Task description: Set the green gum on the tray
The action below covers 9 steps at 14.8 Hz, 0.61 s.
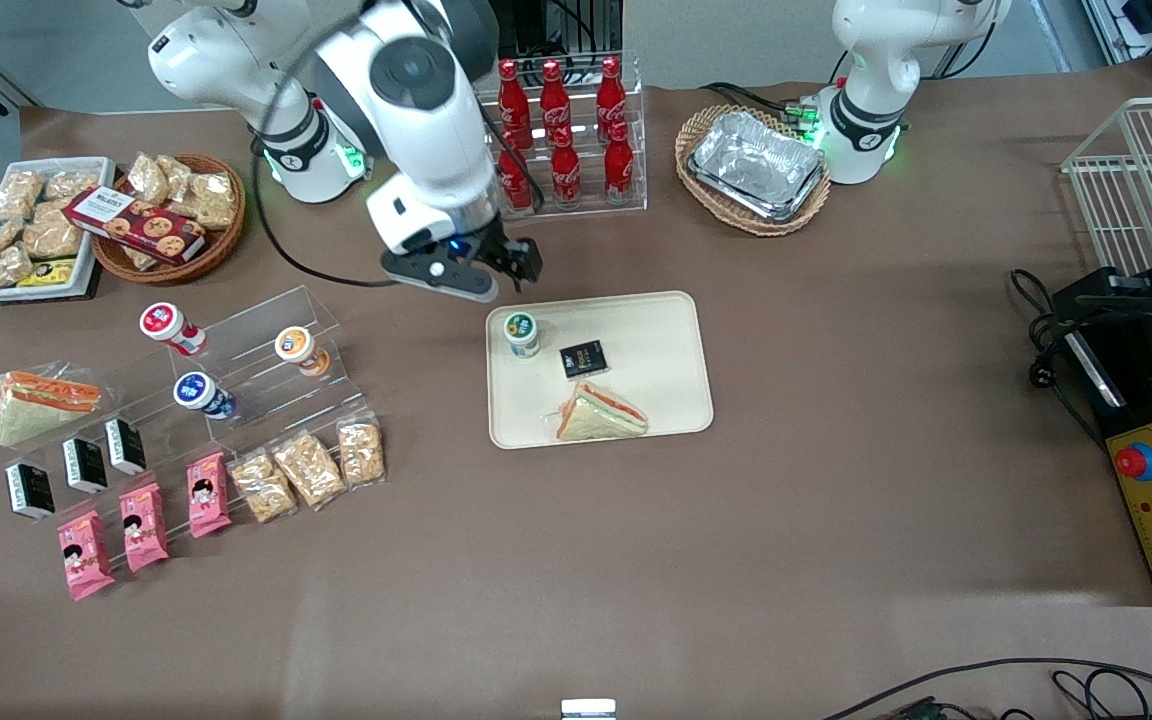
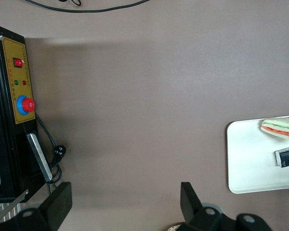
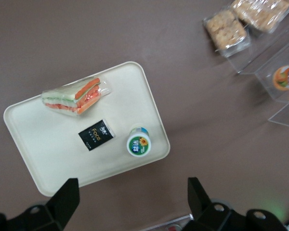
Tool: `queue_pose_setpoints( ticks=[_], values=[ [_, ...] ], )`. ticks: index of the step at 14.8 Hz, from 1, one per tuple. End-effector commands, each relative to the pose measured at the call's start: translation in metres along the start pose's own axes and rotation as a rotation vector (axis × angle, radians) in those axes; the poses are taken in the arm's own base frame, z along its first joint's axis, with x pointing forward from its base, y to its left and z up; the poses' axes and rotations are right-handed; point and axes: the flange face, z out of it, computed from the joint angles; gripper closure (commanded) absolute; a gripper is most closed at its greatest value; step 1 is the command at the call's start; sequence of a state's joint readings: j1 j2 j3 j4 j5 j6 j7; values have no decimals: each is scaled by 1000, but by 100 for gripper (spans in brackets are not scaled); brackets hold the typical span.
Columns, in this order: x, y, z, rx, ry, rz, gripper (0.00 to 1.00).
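The green gum (image 1: pixel 522 333), a small white bottle with a green-ringed lid, stands upright on the cream tray (image 1: pixel 666 400) near the tray's corner; it also shows in the right wrist view (image 3: pixel 138 141) on the tray (image 3: pixel 48 154). My gripper (image 1: pixel 496 268) hangs open and empty above the table, just off the tray's edge that is farther from the front camera, raised clear of the gum. In the right wrist view the gripper (image 3: pixel 133 202) has its fingers spread wide with bare table between them.
A black packet (image 1: pixel 583 359) and a wrapped sandwich (image 1: pixel 599 415) also lie on the tray. A clear stand holds orange-lidded (image 1: pixel 300 349), blue-lidded (image 1: pixel 202 394) and red-lidded (image 1: pixel 170 328) bottles toward the working arm's end. A rack of cola bottles (image 1: pixel 564 140) stands close to the gripper.
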<state>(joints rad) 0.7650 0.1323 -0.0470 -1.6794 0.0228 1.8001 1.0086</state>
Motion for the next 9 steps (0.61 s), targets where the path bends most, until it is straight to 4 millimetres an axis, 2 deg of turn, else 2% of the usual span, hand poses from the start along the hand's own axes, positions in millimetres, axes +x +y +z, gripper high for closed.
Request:
queue_pose_setpoints(
  ticks=[1, 4, 7, 9],
  values=[
    [28, 25, -56, -39, -7, -135, 0],
    [65, 79, -94, -1, 26, -233, 0],
    [114, 141, -102, -7, 11, -320, 0],
    [147, 189, -101, -11, -4, -373, 0]
  ],
)
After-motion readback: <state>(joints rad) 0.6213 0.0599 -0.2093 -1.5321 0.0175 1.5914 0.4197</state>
